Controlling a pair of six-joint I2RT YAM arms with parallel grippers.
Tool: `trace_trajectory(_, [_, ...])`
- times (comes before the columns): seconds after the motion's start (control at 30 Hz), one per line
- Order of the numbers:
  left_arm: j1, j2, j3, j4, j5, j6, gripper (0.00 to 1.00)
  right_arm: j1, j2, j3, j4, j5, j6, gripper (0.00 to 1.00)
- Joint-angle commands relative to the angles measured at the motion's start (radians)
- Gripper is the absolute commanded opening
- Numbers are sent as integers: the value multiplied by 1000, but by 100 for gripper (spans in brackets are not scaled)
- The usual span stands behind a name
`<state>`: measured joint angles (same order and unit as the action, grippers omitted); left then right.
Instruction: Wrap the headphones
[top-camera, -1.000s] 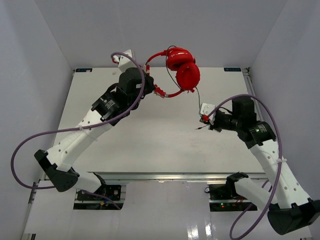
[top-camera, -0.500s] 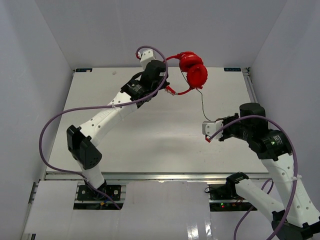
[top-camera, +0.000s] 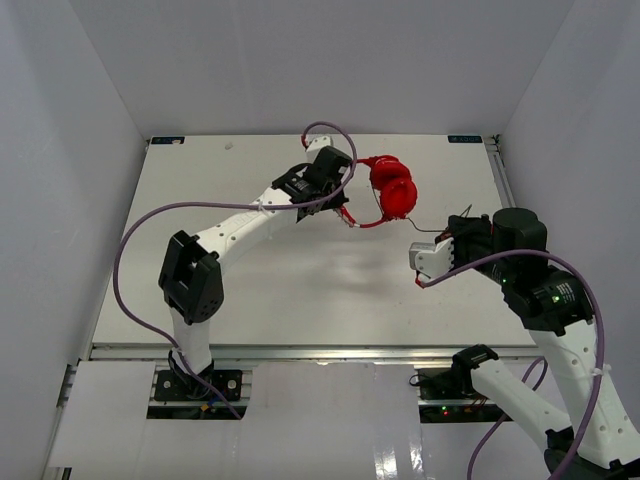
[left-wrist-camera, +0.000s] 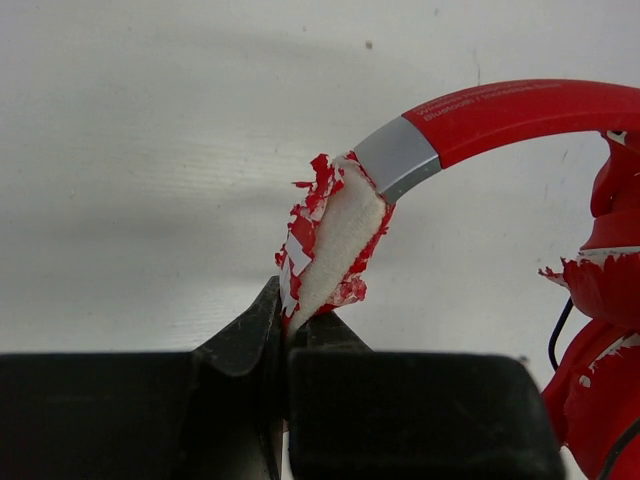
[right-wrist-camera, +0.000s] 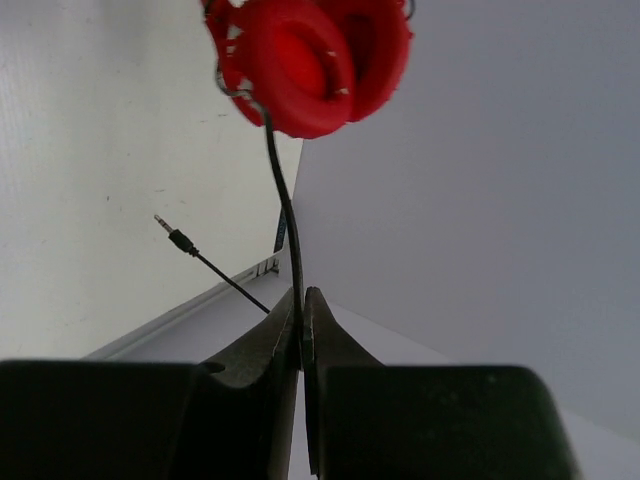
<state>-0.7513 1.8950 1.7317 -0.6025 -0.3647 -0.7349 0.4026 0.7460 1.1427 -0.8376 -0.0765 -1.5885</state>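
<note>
The red headphones (top-camera: 393, 188) hang in the air above the table's far middle, ear cups together. My left gripper (top-camera: 343, 212) is shut on the headband's torn white-padded end (left-wrist-camera: 335, 235); the red band (left-wrist-camera: 510, 108) arches right to an ear cup (left-wrist-camera: 600, 290). My right gripper (top-camera: 455, 225) is right of the cups and shut on the thin black cable (right-wrist-camera: 283, 200), which runs slack from the ear cups (right-wrist-camera: 310, 55) into my jaws (right-wrist-camera: 302, 300). The plug (right-wrist-camera: 177, 238) sticks out free to the left of the jaws.
The white table (top-camera: 250, 270) lies below both arms, with white walls on three sides. Purple robot cables (top-camera: 140, 240) loop beside each arm. The table's right edge rail (top-camera: 497, 160) is near the right arm.
My left arm has carried the headphones right and nearer, lower over the table. My right gripper has moved right and up with the cable, closer to the ear cups.
</note>
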Motion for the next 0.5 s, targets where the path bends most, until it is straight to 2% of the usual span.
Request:
trace_trajectory(0.0, [-48, -42, -64, 88, 122, 59, 0, 7, 35, 37, 150, -14, 75, 8])
trace_trajectory(0.2, [-101, -60, -160, 116, 185, 122, 0, 16, 88, 54, 130, -125, 227, 8])
trace_trajectory(0.47, [-134, -64, -204, 156, 285, 149, 0, 38, 103, 18, 157, -202, 299, 8])
